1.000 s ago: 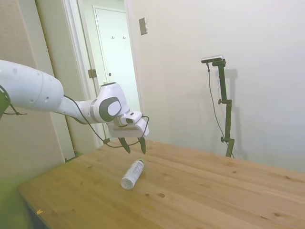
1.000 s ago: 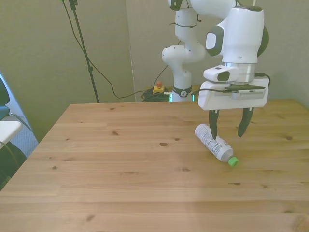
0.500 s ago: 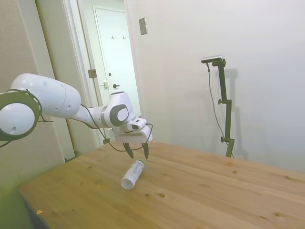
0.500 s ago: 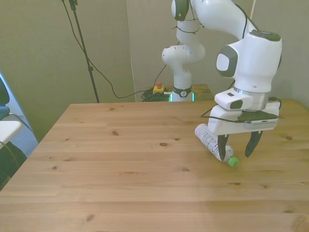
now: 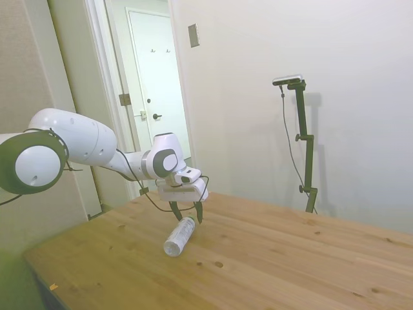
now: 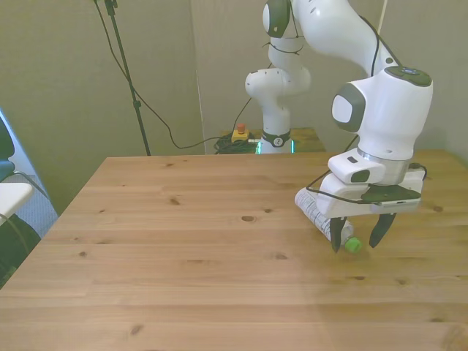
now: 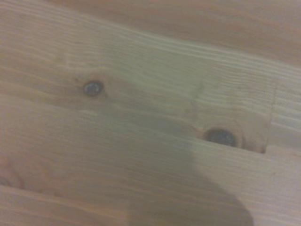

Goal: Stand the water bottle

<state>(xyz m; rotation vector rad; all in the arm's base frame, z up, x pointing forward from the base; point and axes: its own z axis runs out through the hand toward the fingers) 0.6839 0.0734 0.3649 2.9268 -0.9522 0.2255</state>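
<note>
Gripper [image 6: 355, 240] astride water bottle [image 6: 319, 213] cap

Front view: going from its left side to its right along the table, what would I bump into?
Bare wooden table → water bottle lying on its side → its green cap, sitting between the open claw fingers.

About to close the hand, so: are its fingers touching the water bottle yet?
Cannot tell. In the front view the open hand straddles the cap end of the lying water bottle, one finger overlapping it; the side view shows no clear gap either.
</note>
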